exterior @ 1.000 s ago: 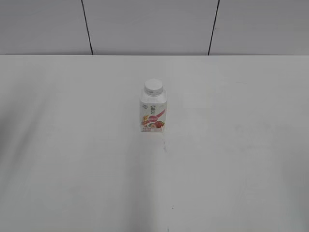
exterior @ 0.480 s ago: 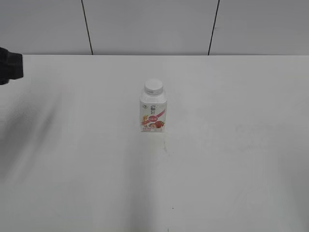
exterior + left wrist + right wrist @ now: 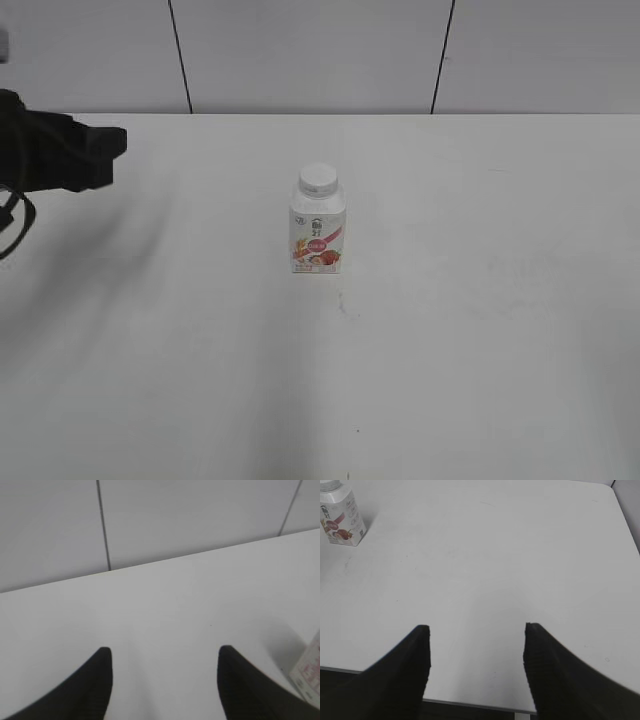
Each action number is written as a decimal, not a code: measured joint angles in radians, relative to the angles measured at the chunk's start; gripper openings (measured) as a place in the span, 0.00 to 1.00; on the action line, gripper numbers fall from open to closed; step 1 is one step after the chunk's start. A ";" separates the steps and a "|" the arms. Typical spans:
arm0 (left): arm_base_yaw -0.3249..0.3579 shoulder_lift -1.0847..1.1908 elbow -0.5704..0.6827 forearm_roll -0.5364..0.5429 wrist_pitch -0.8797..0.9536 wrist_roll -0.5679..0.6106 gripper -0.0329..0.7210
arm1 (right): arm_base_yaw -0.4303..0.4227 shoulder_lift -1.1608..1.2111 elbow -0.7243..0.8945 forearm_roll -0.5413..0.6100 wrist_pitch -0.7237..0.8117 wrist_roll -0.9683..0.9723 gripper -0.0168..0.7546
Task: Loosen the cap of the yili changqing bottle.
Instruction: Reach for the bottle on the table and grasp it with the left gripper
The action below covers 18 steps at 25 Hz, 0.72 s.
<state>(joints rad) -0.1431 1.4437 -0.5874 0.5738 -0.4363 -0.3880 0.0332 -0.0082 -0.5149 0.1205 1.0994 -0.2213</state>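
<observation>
Pale grey wall panels split by dark vertical seams stood behind the wide white desk [image 3: 480,330]. Near the desk's middle, somewhat toward its far edge, the small white squarish yili changqing bottle [image 3: 317,233] with rounded shoulders and a pink-red fruit label stood upright, and the small round white plastic screw cap [image 3: 318,179] sat on its neck.

The left gripper [image 3: 162,655] hovered over the desk's far left part with its dark jaws parted and nothing between them; the bottle showed only as a sliver of label at the lower right corner of the left wrist view, off to the right of the jaws and apart from them. In the exterior view the black arm [image 3: 55,155] reached in from the left edge, well apart from the bottle.

The right gripper [image 3: 476,632] hung above the desk's near edge, jaws spread and holding nothing, with the bottle well away to the far left of them. Bare desk lay between each gripper and the bottle.
</observation>
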 joint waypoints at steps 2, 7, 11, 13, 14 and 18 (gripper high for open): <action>0.000 0.030 0.000 0.071 -0.019 -0.021 0.60 | 0.000 0.000 0.000 0.000 0.000 0.000 0.63; 0.001 0.071 0.000 0.181 -0.075 -0.034 0.60 | 0.000 0.000 0.000 0.000 0.000 0.000 0.63; 0.032 0.100 0.000 0.357 -0.226 -0.039 0.60 | 0.000 0.000 0.000 0.000 0.000 0.000 0.63; 0.054 0.137 -0.001 0.415 -0.296 -0.073 0.60 | 0.000 0.000 0.000 0.000 0.000 0.000 0.63; 0.063 0.159 -0.002 0.439 -0.319 -0.102 0.60 | 0.000 0.000 0.000 0.000 0.000 0.000 0.63; 0.088 0.231 -0.040 0.538 -0.373 -0.222 0.66 | 0.000 0.000 0.000 0.000 0.000 0.000 0.63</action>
<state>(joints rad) -0.0550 1.6742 -0.6273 1.1116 -0.8090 -0.6105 0.0332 -0.0082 -0.5149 0.1205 1.0994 -0.2213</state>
